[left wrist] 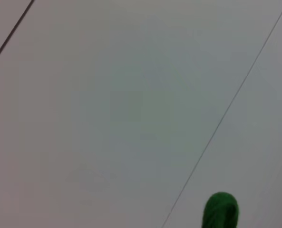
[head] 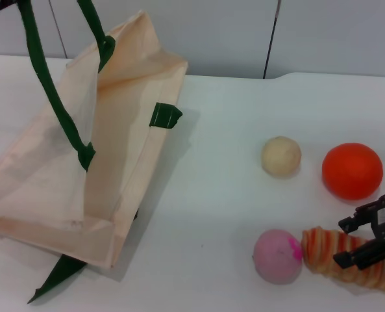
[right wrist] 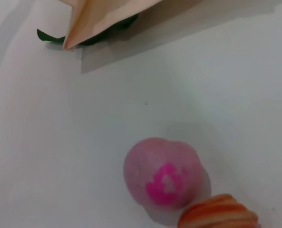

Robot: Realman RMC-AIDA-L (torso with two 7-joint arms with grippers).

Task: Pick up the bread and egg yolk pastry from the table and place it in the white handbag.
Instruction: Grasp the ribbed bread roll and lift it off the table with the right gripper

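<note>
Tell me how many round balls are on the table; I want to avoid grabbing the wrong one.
3: the egg yolk pastry mid-table, the orange sphere to its right, and the pink ball nearer the robot, touching the bread. None look hidden.

White table [head: 218, 117]; pale panelled wall [head: 198, 32] behind.

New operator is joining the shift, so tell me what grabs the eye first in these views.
The big white handbag lies open on the table's left, one green handle pulled up out of view. On the right sit the egg yolk pastry, an orange sphere and a pink ball touching the bread. The right gripper is over the bread.
</note>
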